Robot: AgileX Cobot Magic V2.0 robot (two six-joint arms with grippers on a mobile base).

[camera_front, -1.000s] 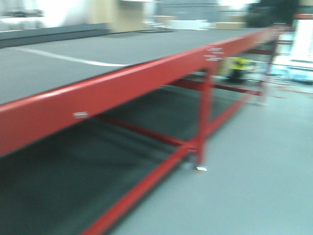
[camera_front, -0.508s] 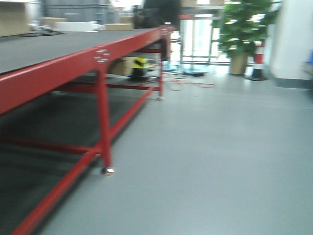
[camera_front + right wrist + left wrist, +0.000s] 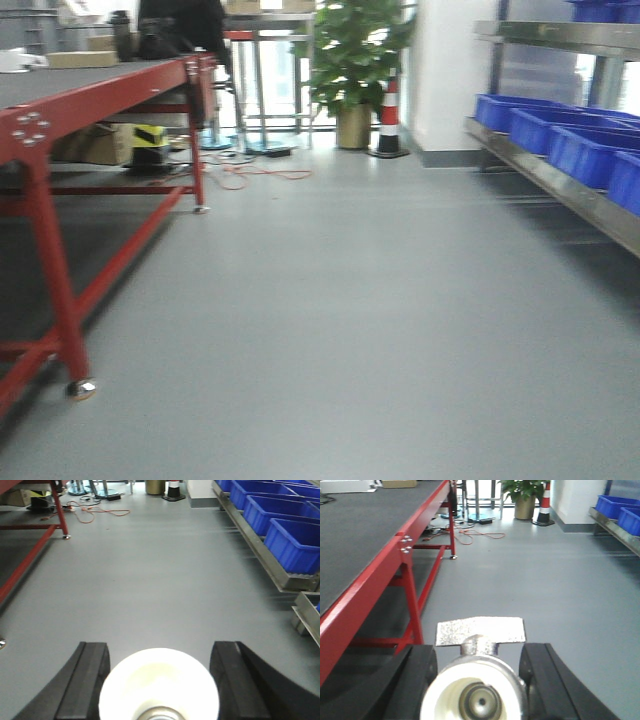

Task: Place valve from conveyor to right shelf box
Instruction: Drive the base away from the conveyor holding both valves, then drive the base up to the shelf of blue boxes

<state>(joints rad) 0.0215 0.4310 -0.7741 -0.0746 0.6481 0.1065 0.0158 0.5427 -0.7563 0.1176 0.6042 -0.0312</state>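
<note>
My left gripper (image 3: 479,652) is shut on a metal valve (image 3: 475,695) with a flat silver handle (image 3: 480,630) and a white-lined bore facing the camera. My right gripper (image 3: 160,647) is shut on a second valve (image 3: 159,685), of which only the round white end shows. The conveyor (image 3: 360,535), a dark grey belt on a red frame, runs along the left, and also shows in the front view (image 3: 60,85). The shelf (image 3: 560,185) with blue boxes (image 3: 575,150) runs along the right; it also shows in the right wrist view (image 3: 292,547). Neither gripper shows in the front view.
Grey floor forms an aisle between conveyor and shelf. A red conveyor leg (image 3: 55,290) stands near left. At the far end are a potted plant (image 3: 350,60), a striped traffic cone (image 3: 390,115), an orange cable (image 3: 255,172) and cardboard boxes (image 3: 100,140) under the conveyor.
The front view has swung right, from facing the conveyor to looking down the aisle. The shelf with blue boxes has come into view on the right.
</note>
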